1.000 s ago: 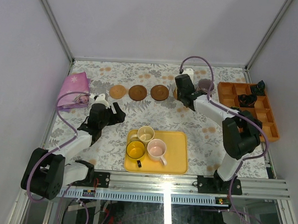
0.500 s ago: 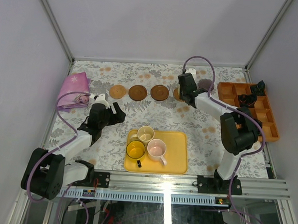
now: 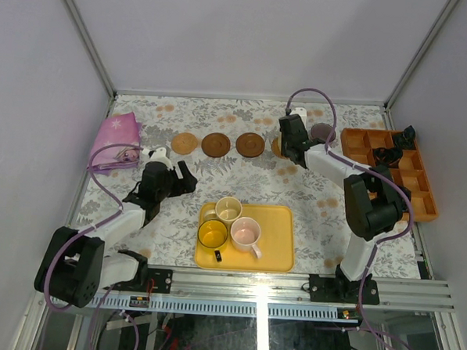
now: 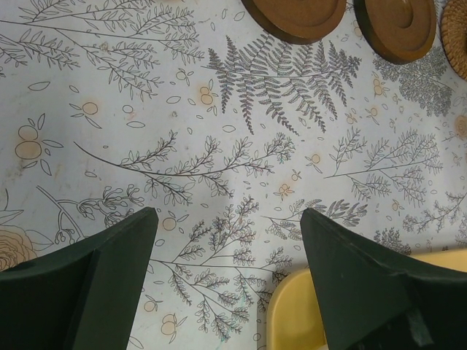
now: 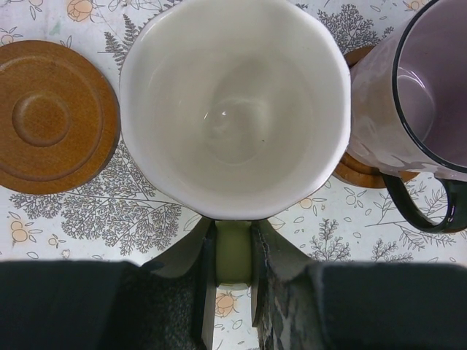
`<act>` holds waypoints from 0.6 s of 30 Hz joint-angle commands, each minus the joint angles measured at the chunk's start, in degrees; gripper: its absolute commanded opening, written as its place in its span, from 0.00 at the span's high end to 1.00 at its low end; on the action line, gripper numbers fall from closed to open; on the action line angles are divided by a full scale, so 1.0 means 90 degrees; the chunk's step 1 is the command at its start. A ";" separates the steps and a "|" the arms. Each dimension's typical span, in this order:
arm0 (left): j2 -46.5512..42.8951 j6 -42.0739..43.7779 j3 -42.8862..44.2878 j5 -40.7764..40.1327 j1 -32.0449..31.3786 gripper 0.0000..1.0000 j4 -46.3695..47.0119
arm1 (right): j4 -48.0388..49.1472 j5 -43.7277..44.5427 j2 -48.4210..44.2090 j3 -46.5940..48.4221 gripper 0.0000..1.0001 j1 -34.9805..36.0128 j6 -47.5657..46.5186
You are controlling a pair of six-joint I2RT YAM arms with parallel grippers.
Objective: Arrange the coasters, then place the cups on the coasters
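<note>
The right gripper (image 5: 233, 227) is clamped on the handle of the green cup (image 5: 233, 102), its fingers (image 5: 206, 281) pinching the handle from both sides; the cup is upright, empty and white inside, on the far side of the table (image 3: 326, 197), right of the middle; it sits between a brown coaster (image 5: 55, 117) on one side and the purple cup (image 5: 412, 87) just beside it on the other; what lies under the green cup cannot be told from the wrist view, though from above a tan edge (image 3: 276, 147) peeks out by the gripper; the purple cup stands on its own coaster (image 5: 359, 173), dark handle toward the wrist camera; further left the row runs on with a second brown coaster (image 3: 215, 145) and a tan end coaster (image 3: 185, 143), all three bare and apart from one another; the left gripper (image 3: 182, 175) has its jaws wide apart, holding nothing, over bare table near the far left corner of the tray (image 3: 280, 256); on the tray's left half the cream cup (image 3: 228, 209), yellow cup (image 3: 212, 233) and pink cup (image 3: 246, 234) stand close together; an orange box (image 3: 417, 185) lies at the right edge; a pink cloth (image 3: 116, 141) lies at the left edge.
</note>
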 commanded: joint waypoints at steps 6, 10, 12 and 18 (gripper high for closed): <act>0.0003 0.0081 0.0165 -0.0141 -0.0020 0.20 0.0331 | 0.0764 0.0048 -0.0160 0.0558 1.00 -0.0031 -0.0138; -0.0016 0.0089 0.0182 -0.0161 -0.0024 0.20 0.0309 | 0.0712 0.0033 -0.0057 0.0692 1.00 -0.0024 -0.0163; -0.0023 0.0091 0.0184 -0.0169 -0.0022 0.20 0.0300 | 0.0673 0.0023 0.0011 0.0746 1.00 -0.0027 -0.0159; -0.0006 0.0090 0.0184 -0.0165 -0.0032 0.20 0.0307 | 0.0601 0.0045 -0.0004 0.0676 1.00 -0.0025 -0.0059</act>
